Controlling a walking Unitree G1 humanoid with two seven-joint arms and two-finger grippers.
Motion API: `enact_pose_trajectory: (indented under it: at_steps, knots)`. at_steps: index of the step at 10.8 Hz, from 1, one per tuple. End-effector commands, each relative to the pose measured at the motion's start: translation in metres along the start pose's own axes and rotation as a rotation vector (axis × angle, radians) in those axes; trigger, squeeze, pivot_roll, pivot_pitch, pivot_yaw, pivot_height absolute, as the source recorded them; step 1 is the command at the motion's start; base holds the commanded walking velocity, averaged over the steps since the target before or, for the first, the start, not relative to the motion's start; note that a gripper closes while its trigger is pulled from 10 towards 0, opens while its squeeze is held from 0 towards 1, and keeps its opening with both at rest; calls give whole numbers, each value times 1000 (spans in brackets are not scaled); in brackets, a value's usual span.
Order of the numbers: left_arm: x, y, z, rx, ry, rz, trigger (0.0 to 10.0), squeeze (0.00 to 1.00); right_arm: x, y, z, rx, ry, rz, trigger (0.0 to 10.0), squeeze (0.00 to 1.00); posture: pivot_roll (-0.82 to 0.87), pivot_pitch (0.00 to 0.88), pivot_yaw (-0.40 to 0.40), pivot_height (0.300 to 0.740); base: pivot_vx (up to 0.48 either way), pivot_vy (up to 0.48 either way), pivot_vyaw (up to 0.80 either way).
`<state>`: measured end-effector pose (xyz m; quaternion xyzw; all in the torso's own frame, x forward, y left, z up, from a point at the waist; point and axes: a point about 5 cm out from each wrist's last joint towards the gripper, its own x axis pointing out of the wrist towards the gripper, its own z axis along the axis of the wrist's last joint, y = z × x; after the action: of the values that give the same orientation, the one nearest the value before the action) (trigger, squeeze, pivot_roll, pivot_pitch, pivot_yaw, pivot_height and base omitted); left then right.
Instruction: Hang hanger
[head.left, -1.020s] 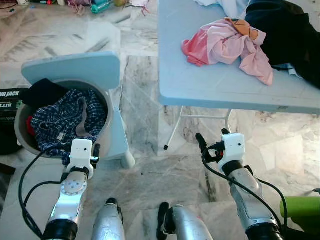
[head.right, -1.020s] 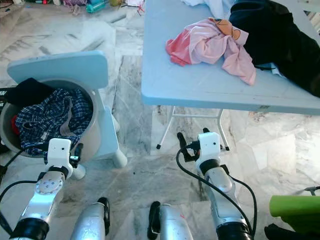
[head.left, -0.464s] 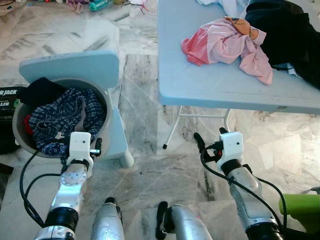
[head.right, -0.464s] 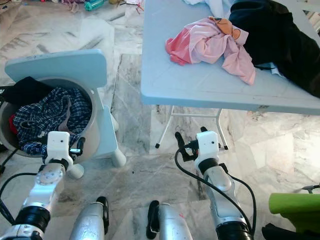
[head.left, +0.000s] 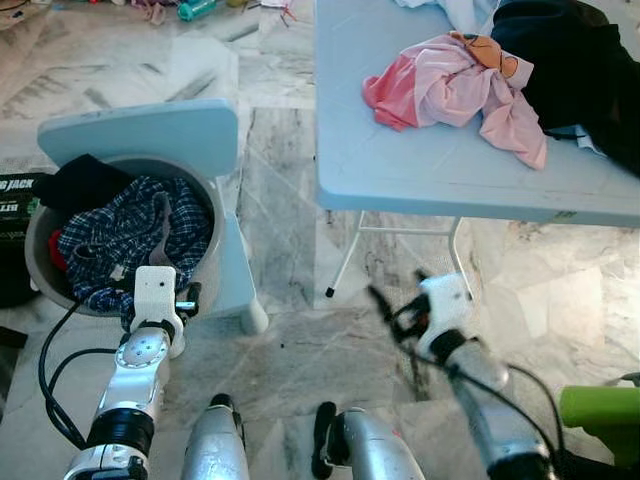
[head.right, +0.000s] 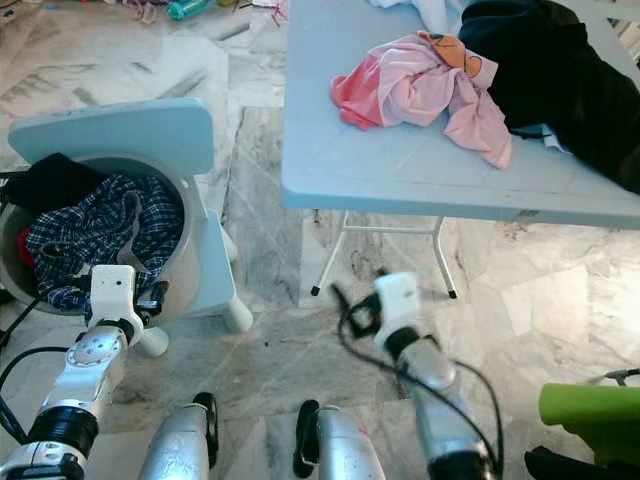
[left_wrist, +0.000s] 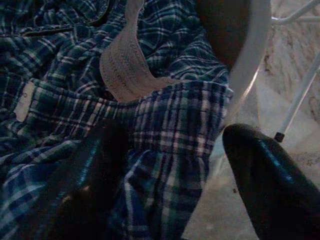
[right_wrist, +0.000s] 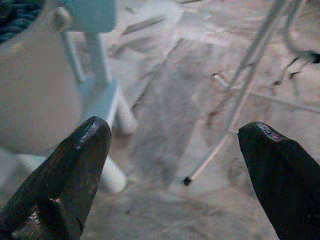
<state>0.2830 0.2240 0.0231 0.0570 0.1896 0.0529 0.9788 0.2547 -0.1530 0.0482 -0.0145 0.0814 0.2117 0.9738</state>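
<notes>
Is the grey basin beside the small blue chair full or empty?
Full. The grey basin holds a crumpled blue plaid garment that reaches its rim, with dark cloth on top at the back. The left gripper is open just above it.

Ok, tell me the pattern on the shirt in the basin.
Blue and white plaid shirt, clearest in the left wrist view.

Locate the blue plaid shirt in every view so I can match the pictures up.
Left eye view: the blue plaid shirt lies in the grey basket, at left.
Right eye view: same basket, at far left.
Left wrist view: plaid cloth just beyond the open left gripper.
Right wrist view: a dark scrap in the corner, too blurred to confirm.
Shared landmark: the basket's pale rim.
</notes>
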Motion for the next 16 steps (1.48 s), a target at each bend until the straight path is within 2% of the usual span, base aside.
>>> enact_pose_trajectory:
  at_steps: [1, 2, 4, 5, 6, 7, 8, 9, 10, 11, 15, 16]
  knots:
    - [-3, -3, -12, 5, 52, -12, 0, 0, -3, 5, 2, 18, -1, 55, 10000, 0, 18, 235, -136, 740, 0, 0, 0]
    - [-3, 0, -11, 12, 35, 9, 0, 0, -4, 12, 4, 48, -5, 147, 10000, 0, 17, 236, -136, 740, 0, 0, 0]
    - [-5, 4, -4, 21, -44, 67, 0, 0, -4, 11, 6, 56, 4, 181, 10000, 0, 19, 236, -139, 740, 0, 0, 0]
    - [-5, 5, 1, 31, -88, 92, 2078, 0, -4, 10, 6, 50, 10, 183, 10000, 0, 20, 236, -140, 740, 0, 0, 0]
    - [-6, 4, 7, 20, -134, 103, 2902, 0, -4, 11, 7, 51, 11, 190, 10000, 0, 21, 236, -141, 740, 0, 0, 0]
    - [-8, 1, 8, 22, -159, 108, 2667, 0, -3, 12, 7, 47, 12, 192, 10000, 0, 21, 234, -137, 740, 0, 0, 0]
    - [-10, 0, 7, 26, -171, 116, 1882, 0, -3, 12, 7, 47, 12, 192, 10000, 0, 21, 234, -136, 740, 0, 0, 0]
    - [-14, -2, 5, 37, -195, 138, 2314, 0, -3, 12, 7, 46, 14, 188, 10000, 0, 20, 236, -136, 740, 0, 0, 0]
    - [-16, -3, 1, 41, -192, 137, 471, 0, -3, 11, 6, 44, 16, 186, 10000, 0, 23, 237, -137, 740, 0, 0, 0]
    - [-17, -3, -4, 31, -166, 132, 0, 0, -3, 12, 6, 41, 18, 188, 10000, 0, 26, 237, -137, 740, 0, 0, 0]
    - [-18, -10, -15, -56, -88, 101, 0, 0, -2, 12, 6, 32, 19, 192, 10000, 0, 25, 236, -136, 740, 0, 0, 0]
    - [-19, -13, -18, -99, -59, 85, 0, 0, -3, 13, 5, 29, 24, 199, 10000, 0, 23, 238, -138, 740, 0, 0, 0]
